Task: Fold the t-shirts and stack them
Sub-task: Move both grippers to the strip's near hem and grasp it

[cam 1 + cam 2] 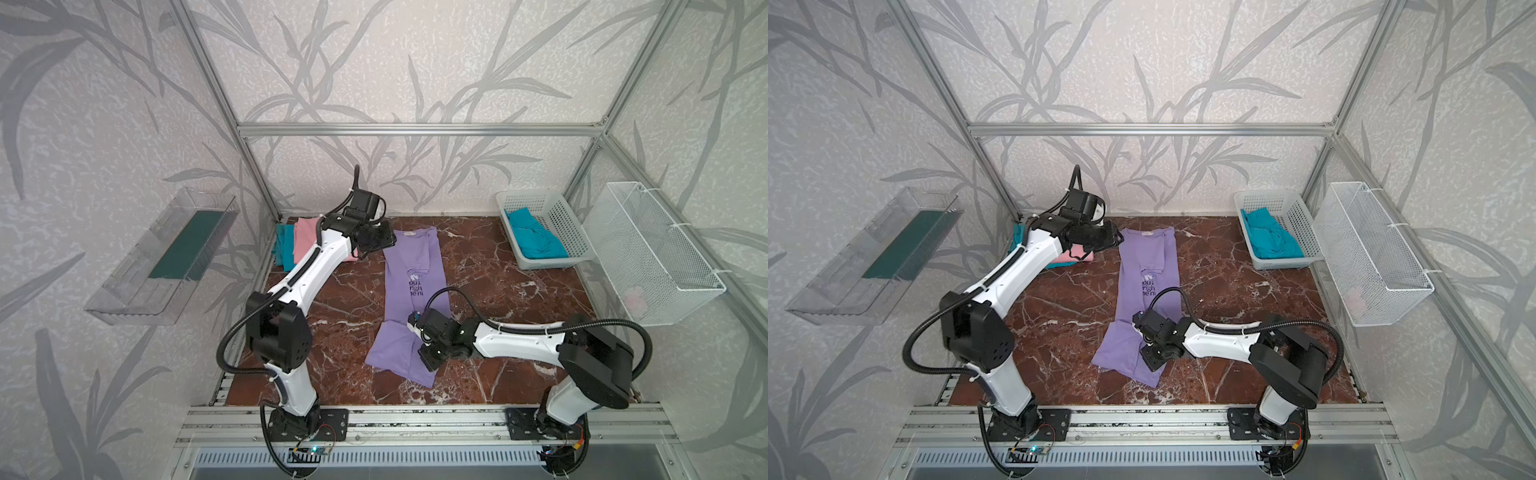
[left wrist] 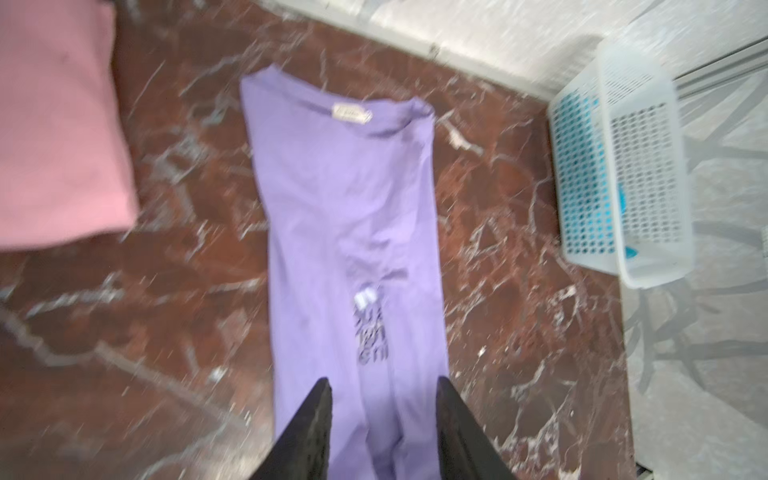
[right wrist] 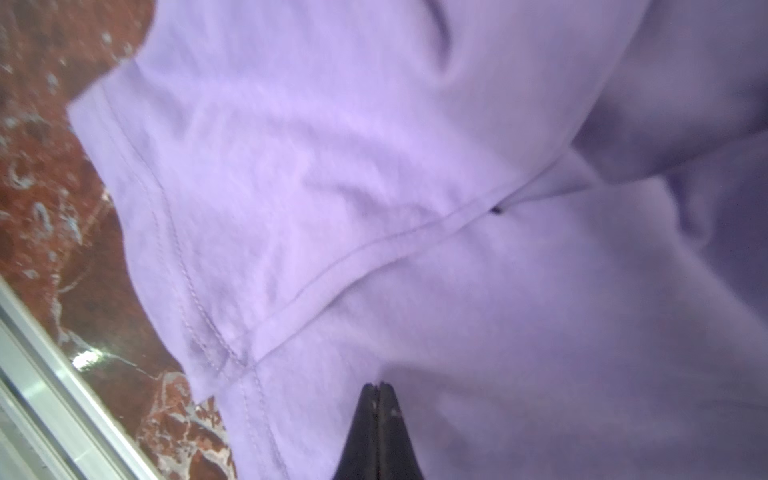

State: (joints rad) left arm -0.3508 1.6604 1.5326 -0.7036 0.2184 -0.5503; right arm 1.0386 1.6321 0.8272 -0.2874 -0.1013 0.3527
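1. The left arm [image 1: 307, 266] has long white shells and big black boxy joints.
2. The right arm [image 1: 515, 338] looks the same.
3. A black bumpy cable [image 1: 220, 353] runs along each arm, tied on with white ties.
4. The black elbow has small round screw holes.
5. Each arm stands on a black plate [image 1: 336, 419].
6. The left gripper [image 2: 384, 380] has two black pointed fingers [image 2: 307, 436].

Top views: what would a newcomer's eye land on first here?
The lavender t-shirt, folded into a long narrow strip down the middle of the marble table, with the right gripper shut over its near end and the left gripper open by its collar end. Next, the pink t-shirt stacked on a teal t-shirt at the far left, and the white basket holding a crumpled teal t-shirt at the far right.
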